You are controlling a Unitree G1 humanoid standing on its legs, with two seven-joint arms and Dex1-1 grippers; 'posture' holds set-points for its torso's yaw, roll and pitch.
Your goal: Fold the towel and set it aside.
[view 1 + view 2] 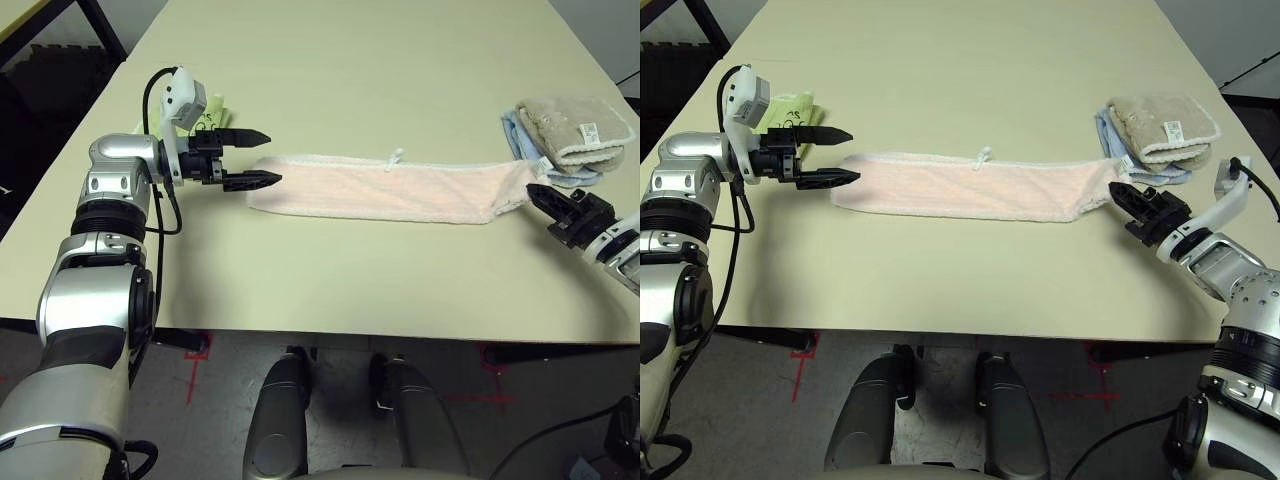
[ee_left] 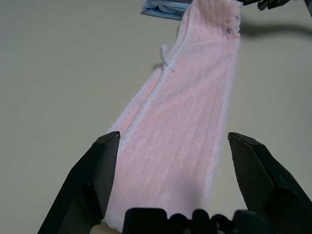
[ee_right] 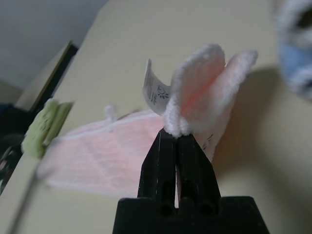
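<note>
The pale pink towel (image 1: 390, 190) lies folded into a long narrow strip across the middle of the beige table (image 1: 350, 70), running from about 9 o'clock to 3 o'clock. Its white scalloped edging and a small white loop (image 1: 394, 158) sit on the far long edge. Broad bare tabletop opens toward 12 o'clock, and a narrower bare band runs between the strip and the near table edge at 6 o'clock. At 2 o'clock a stack of folded beige and light-blue towels (image 1: 565, 140) sits just beside the strip's right end; at 10 o'clock a lime-green folded towel (image 1: 790, 108) lies behind the left arm.

The left gripper (image 1: 252, 158) hangs at the strip's left end with its two black fingers spread wide, holding nothing, one fingertip above the towel's end. The right gripper (image 1: 1118, 192) is pinched tight on the right end of the towel, which is lifted off the table there.

The left wrist view looks along the strip between the spread fingers (image 2: 100, 165) and shows grey embroidery near the far end. The right wrist view shows the bunched pink corner and a white tag (image 3: 155, 90) rising from the closed fingertips.
</note>
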